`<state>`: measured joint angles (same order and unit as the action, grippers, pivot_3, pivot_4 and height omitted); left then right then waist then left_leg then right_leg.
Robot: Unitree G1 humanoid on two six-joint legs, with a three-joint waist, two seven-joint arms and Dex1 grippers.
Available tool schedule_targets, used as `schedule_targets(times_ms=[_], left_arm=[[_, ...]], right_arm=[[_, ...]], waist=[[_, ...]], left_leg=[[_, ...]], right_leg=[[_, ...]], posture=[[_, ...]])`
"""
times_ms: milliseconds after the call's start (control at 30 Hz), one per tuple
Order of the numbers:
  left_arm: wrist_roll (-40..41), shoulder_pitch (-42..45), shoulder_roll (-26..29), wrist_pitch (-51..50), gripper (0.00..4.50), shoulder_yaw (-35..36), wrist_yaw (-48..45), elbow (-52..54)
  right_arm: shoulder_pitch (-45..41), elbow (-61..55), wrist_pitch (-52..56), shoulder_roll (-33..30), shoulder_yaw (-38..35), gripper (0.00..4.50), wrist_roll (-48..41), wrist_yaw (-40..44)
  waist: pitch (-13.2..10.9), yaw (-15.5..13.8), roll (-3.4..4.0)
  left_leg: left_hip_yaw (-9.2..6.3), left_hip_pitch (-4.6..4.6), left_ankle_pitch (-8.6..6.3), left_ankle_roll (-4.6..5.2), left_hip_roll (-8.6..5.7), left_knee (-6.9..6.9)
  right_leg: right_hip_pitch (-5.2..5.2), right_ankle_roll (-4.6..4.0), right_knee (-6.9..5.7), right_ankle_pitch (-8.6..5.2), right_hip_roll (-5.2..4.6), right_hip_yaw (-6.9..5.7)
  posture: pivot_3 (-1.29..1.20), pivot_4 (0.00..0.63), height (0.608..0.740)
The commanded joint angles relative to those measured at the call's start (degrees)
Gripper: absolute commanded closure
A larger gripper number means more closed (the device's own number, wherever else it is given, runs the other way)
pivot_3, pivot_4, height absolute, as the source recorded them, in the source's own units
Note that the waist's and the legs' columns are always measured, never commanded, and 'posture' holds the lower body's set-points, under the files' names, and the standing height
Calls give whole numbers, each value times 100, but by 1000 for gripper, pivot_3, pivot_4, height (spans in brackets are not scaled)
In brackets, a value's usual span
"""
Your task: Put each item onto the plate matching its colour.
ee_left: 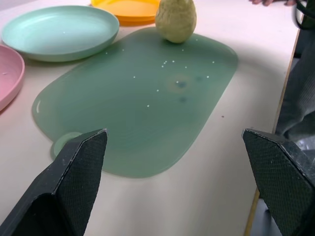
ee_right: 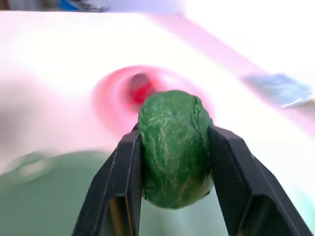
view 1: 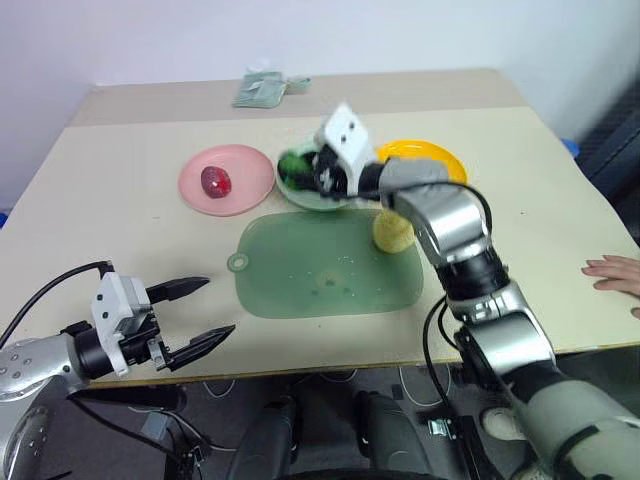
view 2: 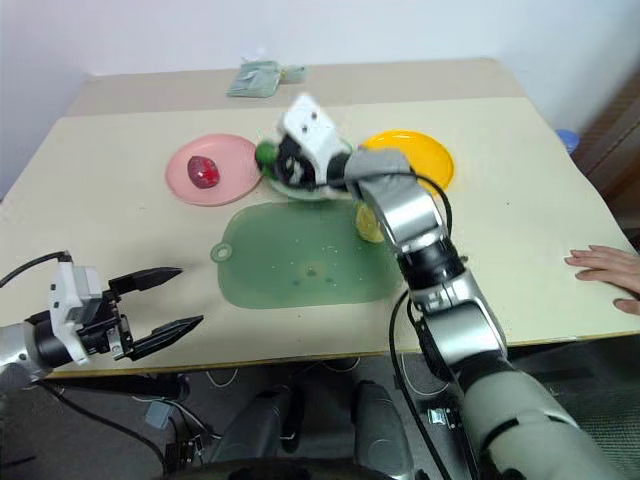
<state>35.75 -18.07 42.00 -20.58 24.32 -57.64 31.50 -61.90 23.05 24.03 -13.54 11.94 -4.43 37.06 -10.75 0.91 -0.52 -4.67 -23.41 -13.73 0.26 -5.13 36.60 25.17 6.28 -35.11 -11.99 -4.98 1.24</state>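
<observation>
Silver-grey jointed arms carry white wrist blocks, black cables and textured black fingers point(ee_left: 74, 187) tapering to points.

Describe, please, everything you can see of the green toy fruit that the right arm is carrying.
The green toy fruit is a dark green, rounded lump with a bumpy, faintly streaked skin that looks like painted plastic or foam. The right gripper holds it clamped, one black finger pressing each side, and nothing else touches it. It is lifted off the table, over the near edge of the mint green plate, with the pink plate and its red fruit beyond it.
</observation>
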Motion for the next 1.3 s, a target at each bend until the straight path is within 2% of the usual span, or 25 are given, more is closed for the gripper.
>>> schedule_targets(times_ms=[33, 200, 367, 467, 567, 600, 767, 900, 967, 1033, 1100, 1300], left_arm=[[166, 49, -14, 34, 0, 62, 66, 154], [383, 207, 34, -103, 0, 244, 249, 157], [534, 397, 71, -251, 0, 300, 527, 274], [559, 473, 70, -312, 0, 303, 667, 311], [561, 509, 25, -335, 0, 246, 793, 341], [544, 521, 7, -331, 0, 191, 834, 348], [485, 648, -70, -314, 0, -85, 956, 321], [404, 777, -115, -273, 0, -263, 984, 198], [412, 873, -235, -305, 0, -290, 1168, 142], [418, 943, -402, -355, 0, -329, 1403, 128], [398, 1049, -685, -402, 0, -426, 1781, 165], [171, 1291, -1164, -385, 0, -872, 2286, 121]], right_arm=[[-605, 1532, -1135, 197, -279, 2725, 142, -283], [-1396, 3881, -2434, 502, -310, 2725, 502, -667], [-1583, 4916, -2976, 706, -277, 2725, 858, -1023], [-1569, 5135, -3008, 786, -344, 1738, 946, -1066], [-1525, 5217, -2999, 779, -401, 211, 994, -1019], [-1522, 5216, -3002, 750, -438, 97, 996, -997], [-1623, 5006, -2989, 373, -839, 97, 787, -696], [-1574, 4558, -2931, -112, -1090, 97, 594, -124], [-1312, 3907, -2654, -453, -1220, 97, 403, 279], [-841, 2868, -2178, -805, -1320, 97, 197, 582], [-52, 1294, -1350, -1174, -1443, 97, -65, 736], [1924, -1976, 698, -1862, -1798, 97, -623, 625]], waist=[[0, 13, 0], [-1, 67, 1], [-2, 168, 3], [-3, 183, 5], [-3, 186, 5], [-3, 183, 5], [-3, 147, 6], [-5, 144, 7], [-5, 160, 9], [-5, 155, 8], [-3, 126, 7], [-2, 0, 8]], left_leg=[[0, 0, 1, -1, 0, -3], [3, 0, 21, -27, 4, -48], [-6, 0, 28, -40, 15, -66], [-6, 0, 28, -40, 15, -66], [-5, 1, 29, -41, 16, -67], [-5, 1, 29, -41, 15, -67], [-7, 0, 29, -41, 13, -61], [-9, 0, 29, -40, 10, -55], [-8, 1, 29, -40, 11, -58], [-8, 1, 29, -39, 13, -61], [-8, 1, 28, -38, 14, -61], [2, 2, 25, -31, 14, -40]], right_leg=[[-1, -1, 0, 0, 0, 0], [10, -3, -4, 12, 11, 8], [18, -17, -11, 8, 27, 7], [19, -17, -13, 8, 28, 7], [21, -17, -16, 8, 30, 7], [21, -17, -16, 8, 30, 7], [17, -16, -16, 8, 29, 6], [12, -16, -17, 9, 28, 5], [13, -16, -17, 9, 28, 5], [15, -16, -18, 8, 29, 5], [14, -16, -16, 8, 28, 5], [8, -14, -25, 10, 24, 13]], posture=[[0, 150, 740], [0, 150, 740], [0, 150, 740], [0, 150, 740], [0, 150, 740], [0, 150, 740], [0, 150, 740], [0, 150, 740], [0, 150, 740], [0, 150, 740], [0, 150, 740], [0, 150, 740]])
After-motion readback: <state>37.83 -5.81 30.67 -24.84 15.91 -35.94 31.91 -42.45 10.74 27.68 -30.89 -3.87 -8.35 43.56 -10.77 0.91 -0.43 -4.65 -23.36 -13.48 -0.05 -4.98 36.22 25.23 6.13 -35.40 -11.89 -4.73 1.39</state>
